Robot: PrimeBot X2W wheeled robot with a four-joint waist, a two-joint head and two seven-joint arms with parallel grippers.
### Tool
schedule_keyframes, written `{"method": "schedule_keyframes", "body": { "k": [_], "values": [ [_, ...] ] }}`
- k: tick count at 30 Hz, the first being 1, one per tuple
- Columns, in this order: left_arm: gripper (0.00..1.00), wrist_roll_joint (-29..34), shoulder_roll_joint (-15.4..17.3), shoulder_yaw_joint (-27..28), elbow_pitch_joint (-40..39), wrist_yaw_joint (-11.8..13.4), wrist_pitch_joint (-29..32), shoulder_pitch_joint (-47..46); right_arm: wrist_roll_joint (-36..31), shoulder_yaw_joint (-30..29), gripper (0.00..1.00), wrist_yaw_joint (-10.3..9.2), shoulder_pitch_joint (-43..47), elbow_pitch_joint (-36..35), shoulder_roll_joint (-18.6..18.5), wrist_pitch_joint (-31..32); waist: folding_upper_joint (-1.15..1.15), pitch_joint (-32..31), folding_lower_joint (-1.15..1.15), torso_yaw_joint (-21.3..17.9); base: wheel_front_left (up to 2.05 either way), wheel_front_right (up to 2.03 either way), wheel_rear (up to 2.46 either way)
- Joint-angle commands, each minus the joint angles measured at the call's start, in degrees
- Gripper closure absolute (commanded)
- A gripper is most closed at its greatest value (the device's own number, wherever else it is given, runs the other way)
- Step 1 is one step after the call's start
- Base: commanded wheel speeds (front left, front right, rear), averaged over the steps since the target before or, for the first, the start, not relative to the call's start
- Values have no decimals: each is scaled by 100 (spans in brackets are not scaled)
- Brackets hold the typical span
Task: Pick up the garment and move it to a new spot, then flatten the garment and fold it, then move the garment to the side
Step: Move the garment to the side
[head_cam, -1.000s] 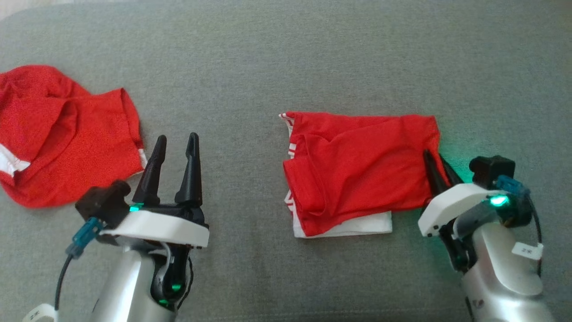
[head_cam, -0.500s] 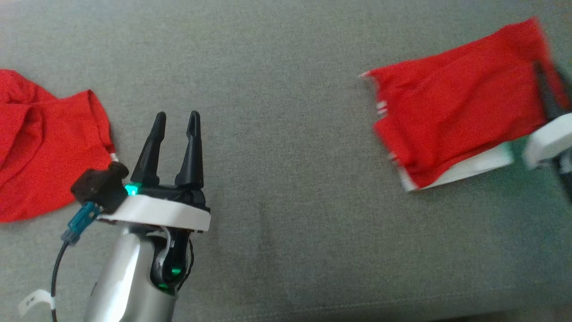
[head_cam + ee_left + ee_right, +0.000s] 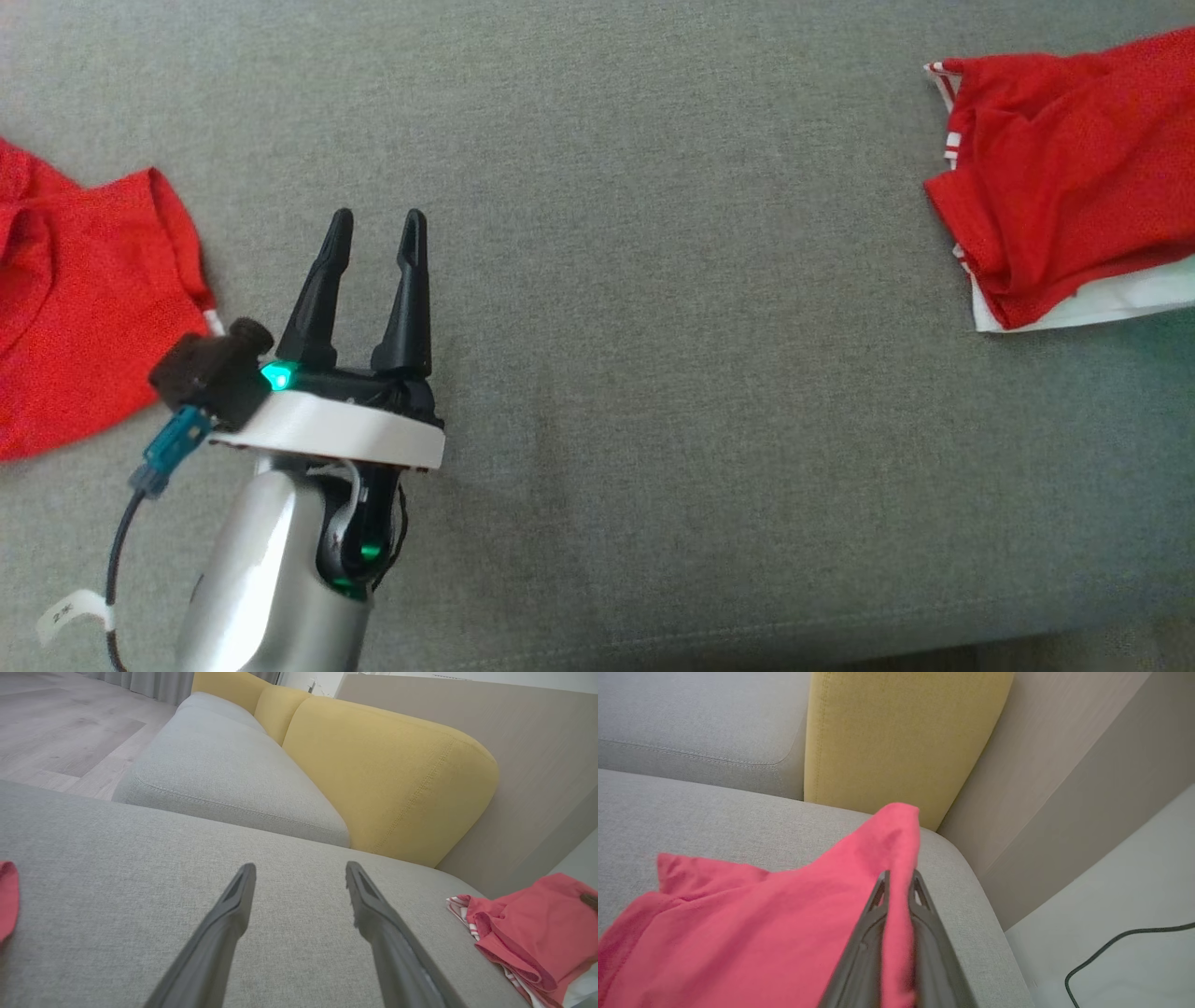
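Note:
The folded red garment (image 3: 1064,177) with white trim lies on the grey sofa seat at the far right of the head view, cut off by the frame edge. The left wrist view has it (image 3: 528,938) at the lower right. My right gripper (image 3: 900,875) is shut on the garment's (image 3: 761,933) edge, red cloth pinched between its fingers and raised a little near the seat's corner. My left gripper (image 3: 379,219) stands open over bare seat at the lower left, its fingers (image 3: 233,905) apart with nothing between them.
A second red garment (image 3: 75,308) lies crumpled at the left edge, beside my left gripper. Yellow back cushions (image 3: 387,779) and a beige wall panel (image 3: 1041,765) rise behind the seat. Past the seat's corner is a pale wall with a black cable (image 3: 1120,947). The seat's front edge (image 3: 1027,644) runs along the bottom.
The folded garment has been dragged far to the right across the seat by my right gripper, which has left the head view. The left gripper has barely moved.

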Motion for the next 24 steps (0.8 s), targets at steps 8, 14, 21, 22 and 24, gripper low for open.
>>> {"method": "schedule_keyframes", "body": {
  "k": [8,14,21,22,24],
  "values": [
    [0,41,47,143,-130,-38,-29,-147,-29,-332,0,-5,-68,-197,35,37,0,-40,0,28,0,0,0],
    [0,-16,47,162,-84,-28,-29,-132,-67,-297,0,-5,-99,-508,206,-32,0,-207,0,43,0,0,0],
    [0,-104,47,204,-111,18,-29,-10,15,66,0,-5,39,-1296,911,-337,0,-625,0,93,0,0,0],
    [0,-118,47,213,-126,29,-29,17,33,129,0,-5,101,-1406,1033,-388,0,-691,0,106,0,0,0],
    [0,-141,47,227,-149,52,-29,79,62,273,0,-5,258,-1605,1271,-492,0,-827,0,136,0,0,0]
  ]
}}
